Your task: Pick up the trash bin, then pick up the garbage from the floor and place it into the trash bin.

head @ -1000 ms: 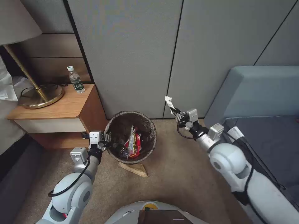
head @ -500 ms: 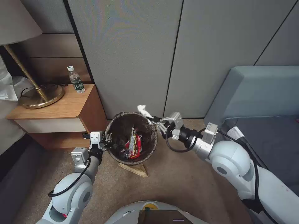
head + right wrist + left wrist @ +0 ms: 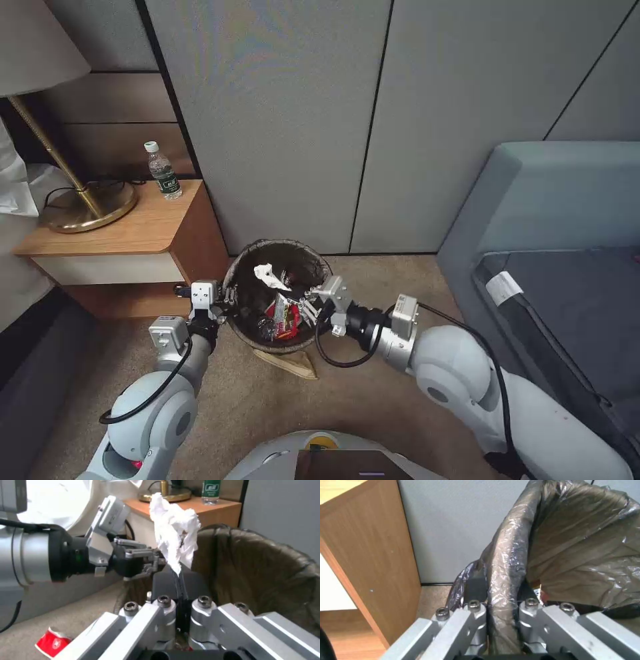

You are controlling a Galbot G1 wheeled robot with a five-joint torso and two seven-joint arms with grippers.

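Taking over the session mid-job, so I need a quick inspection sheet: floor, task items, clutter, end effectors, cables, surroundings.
Surface: beige carpet floor, bare near the base.
Job's things: trash bin with dark liner, beside the wall; red packets inside it; crumpled white paper over the bin's opening.
Clutter: tan flat piece under the bin's near edge; red wrapper on the carpet by the bin.
End effectors: left end effector shut on the bin's rim; right end effector over the bin, shut on the paper.
Cables: black loop at the right wrist; lamp cord on the nightstand.
Surroundings: nightstand with brass lamp and water bottle; grey sofa; grey wall panels.
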